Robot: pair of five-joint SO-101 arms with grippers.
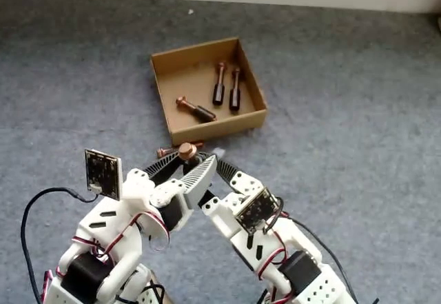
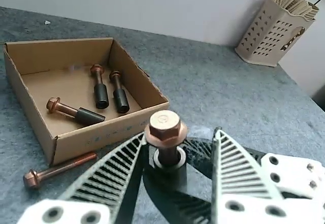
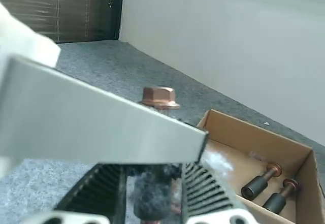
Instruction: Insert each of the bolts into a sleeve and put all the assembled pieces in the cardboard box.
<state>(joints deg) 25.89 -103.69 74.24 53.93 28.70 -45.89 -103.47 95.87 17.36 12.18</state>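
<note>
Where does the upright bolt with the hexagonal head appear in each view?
High view: the bolt stands where the arms meet, before the cardboard box.
Left wrist view: between pale fingers, box behind it.
Right wrist view: its head rises over a pale finger, box beside.
Landmark: the box.

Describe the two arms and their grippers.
The left arm and right arm are white shells over black motors, trailing black and red cables. Each wrist carries a circuit-board camera. The left gripper and right gripper have ribbed, tapering fingers.

Coppery metal bolts point(image 2: 58, 171), matt blk sleeves point(image 2: 101, 96), cardboard box point(image 2: 109, 135), rough carpet point(image 2: 213, 92).
</note>
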